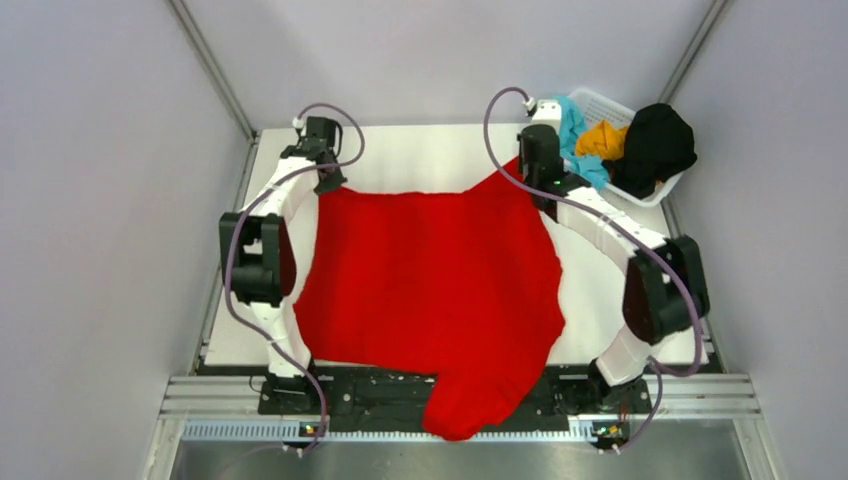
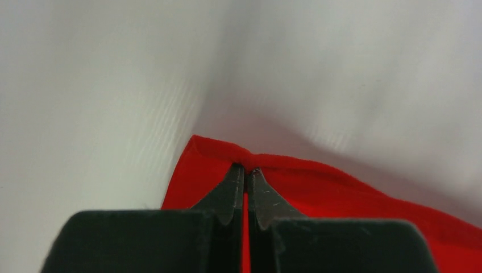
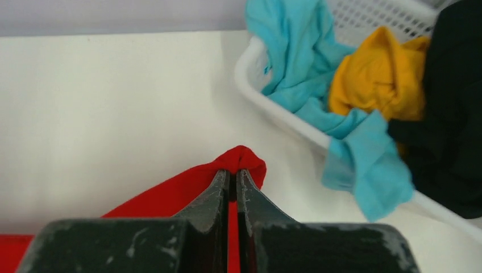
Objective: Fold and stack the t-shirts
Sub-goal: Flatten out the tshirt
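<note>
The red t-shirt (image 1: pixel 430 280) lies spread over the white table, one end hanging over the near edge. My left gripper (image 1: pixel 325 175) is shut on its far left hem (image 2: pixel 284 165). My right gripper (image 1: pixel 535 170) is shut on its far right corner (image 3: pixel 241 156). The teal t-shirt (image 3: pixel 295 51), the orange-yellow t-shirt (image 3: pixel 381 74) and the black t-shirt (image 1: pixel 655 140) lie bunched in the white mesh basket (image 1: pixel 610 105) at the far right.
The basket's rim (image 3: pixel 267 102) stands close to the right of my right gripper, with teal fabric hanging over it. Grey walls enclose the table on the left, back and right. A metal rail (image 1: pixel 200 395) runs along the near edge.
</note>
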`<state>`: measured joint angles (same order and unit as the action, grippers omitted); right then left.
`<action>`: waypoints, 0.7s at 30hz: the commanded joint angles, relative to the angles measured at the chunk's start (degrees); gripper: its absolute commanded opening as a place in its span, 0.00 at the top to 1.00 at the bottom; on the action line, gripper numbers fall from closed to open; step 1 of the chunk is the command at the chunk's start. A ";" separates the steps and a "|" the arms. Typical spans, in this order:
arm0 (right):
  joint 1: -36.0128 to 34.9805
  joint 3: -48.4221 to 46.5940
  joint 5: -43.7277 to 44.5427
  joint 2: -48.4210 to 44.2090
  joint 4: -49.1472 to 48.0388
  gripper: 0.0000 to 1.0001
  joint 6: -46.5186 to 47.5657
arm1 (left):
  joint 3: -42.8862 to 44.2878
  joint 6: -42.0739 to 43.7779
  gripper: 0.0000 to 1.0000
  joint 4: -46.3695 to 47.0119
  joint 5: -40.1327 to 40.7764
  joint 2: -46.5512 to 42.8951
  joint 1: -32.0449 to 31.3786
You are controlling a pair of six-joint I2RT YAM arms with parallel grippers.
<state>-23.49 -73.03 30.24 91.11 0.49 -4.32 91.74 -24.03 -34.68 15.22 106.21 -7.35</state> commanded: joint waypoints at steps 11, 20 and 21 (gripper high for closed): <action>0.49 -14.80 0.72 23.22 -11.71 1.00 -7.66 | 17.06 1.34 1.00 2.80 -9.09 18.26 6.47; 2.02 -35.32 -1.12 39.01 -6.18 0.64 -7.22 | 33.12 0.32 0.17 -1.44 -10.05 28.32 8.93; 2.29 -39.00 -3.45 40.86 -3.60 0.48 -7.56 | 35.31 0.04 0.04 -2.41 -9.54 28.73 9.25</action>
<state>-22.68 -100.64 30.20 126.45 -7.25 -10.98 119.33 -23.62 -34.81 5.26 133.62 0.23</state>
